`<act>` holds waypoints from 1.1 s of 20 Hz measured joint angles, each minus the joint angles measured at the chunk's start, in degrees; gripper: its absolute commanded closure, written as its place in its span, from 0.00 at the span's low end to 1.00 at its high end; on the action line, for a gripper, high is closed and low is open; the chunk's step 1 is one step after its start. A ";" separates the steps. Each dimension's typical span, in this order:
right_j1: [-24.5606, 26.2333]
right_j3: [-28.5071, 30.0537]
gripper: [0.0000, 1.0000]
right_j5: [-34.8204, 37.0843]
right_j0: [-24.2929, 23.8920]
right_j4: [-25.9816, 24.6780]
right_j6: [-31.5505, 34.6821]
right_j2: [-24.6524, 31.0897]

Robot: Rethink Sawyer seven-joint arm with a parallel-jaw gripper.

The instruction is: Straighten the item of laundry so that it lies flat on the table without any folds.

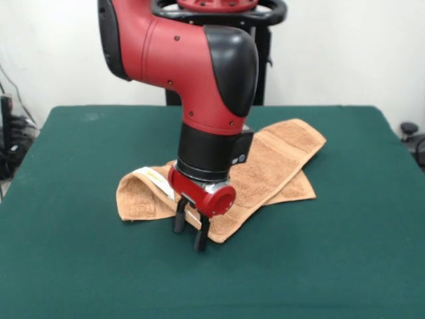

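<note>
- Lying folded near the middle of the table [73, 266], the towel [279, 159] is doubled over itself, one long band running up toward the far right and a lower layer showing beneath it at the right.
- Its left end curls back on itself, where a small white label [154, 176] shows at the fold.
- It looks light, soft and limp: terry cloth that will sag and drag rather than hold a shape, and should not slip much on the felt-like green cover.
- A sensible hold, in my judgement, is a free corner or the edge of the upper layer, pinched thin so that only one layer lifts.
- The gripper [190, 229] stands at the towel's near edge, its two dark fingers [179, 218] parted with a gap between them and nothing clasped; whether the tips touch the cloth I cannot tell.
- Count: one towel, one label, one table, one arm with one gripper.
</note>
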 measured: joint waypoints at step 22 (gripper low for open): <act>-6.56 0.07 0.00 2.38 -1.11 0.37 0.00 2.35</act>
